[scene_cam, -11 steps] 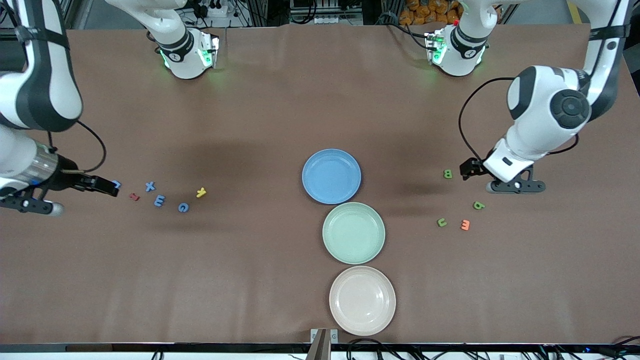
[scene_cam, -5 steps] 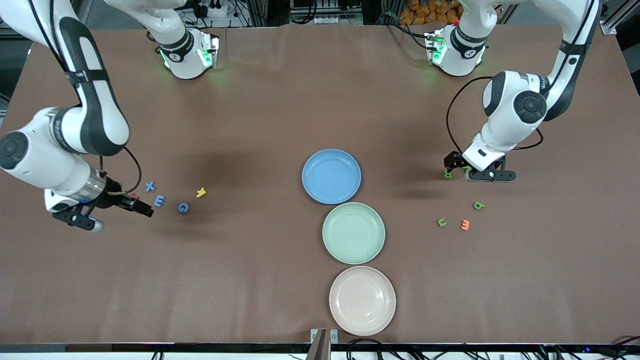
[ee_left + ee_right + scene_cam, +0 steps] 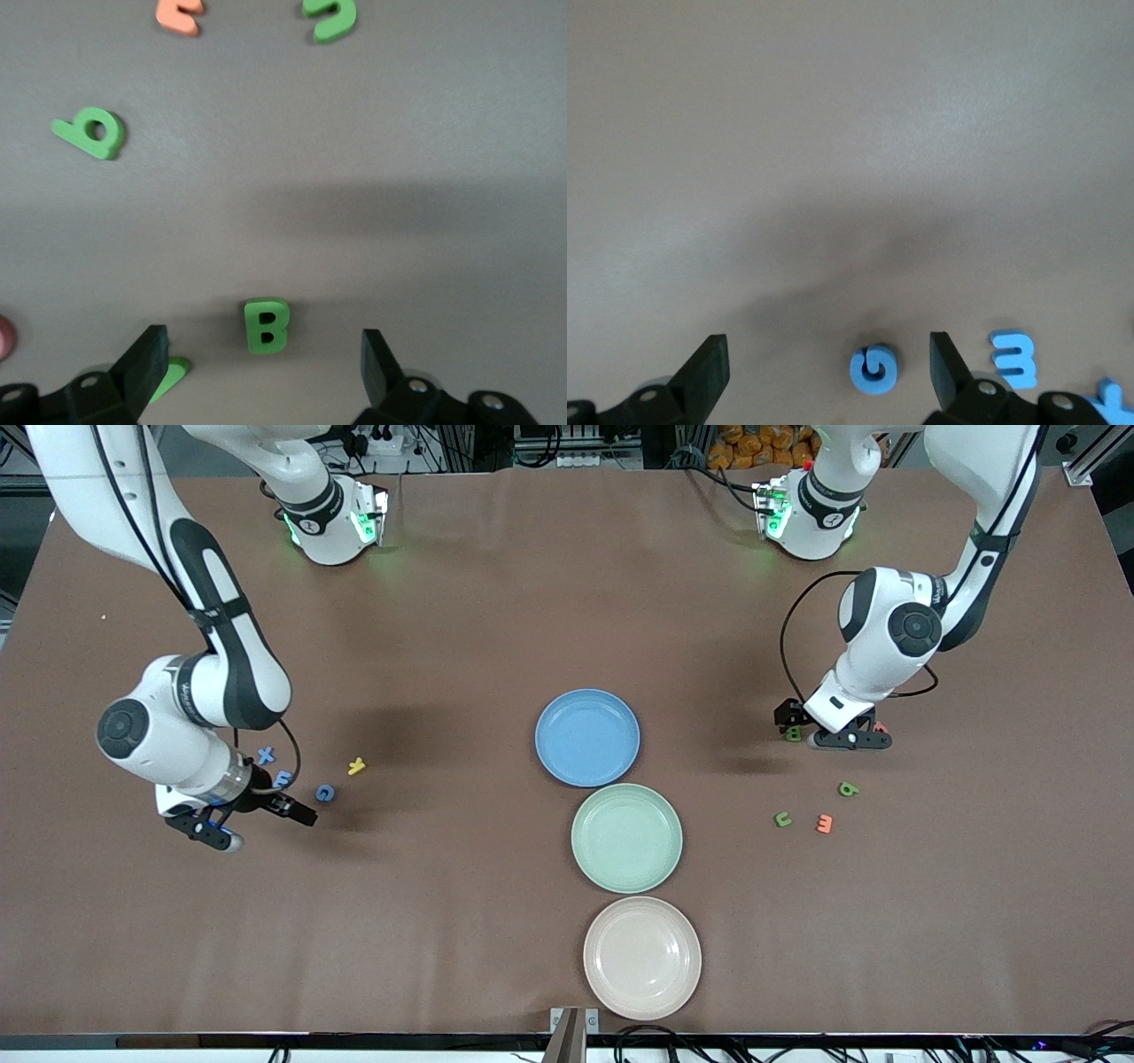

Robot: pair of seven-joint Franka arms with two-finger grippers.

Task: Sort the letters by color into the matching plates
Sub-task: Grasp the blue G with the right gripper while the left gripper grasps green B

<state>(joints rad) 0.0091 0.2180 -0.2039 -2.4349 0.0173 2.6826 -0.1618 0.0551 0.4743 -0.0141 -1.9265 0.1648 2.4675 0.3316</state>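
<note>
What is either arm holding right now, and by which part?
Nothing is held. The left end effector is open astride the green B, not gripping it. The right end effector is open over the blue G.

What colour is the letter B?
Green; the letter B shows best in the left wrist view.

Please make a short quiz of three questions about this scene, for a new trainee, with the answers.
1. True or false: a letter already lies in the blue plate.
2. Which letter sits between the open fingers of the left end effector? A) green B B) orange E C) green b
3. Fill in: the open right end effector is lined up on the blue ___.

Key: 1 false; 2 A; 3 G.
</note>
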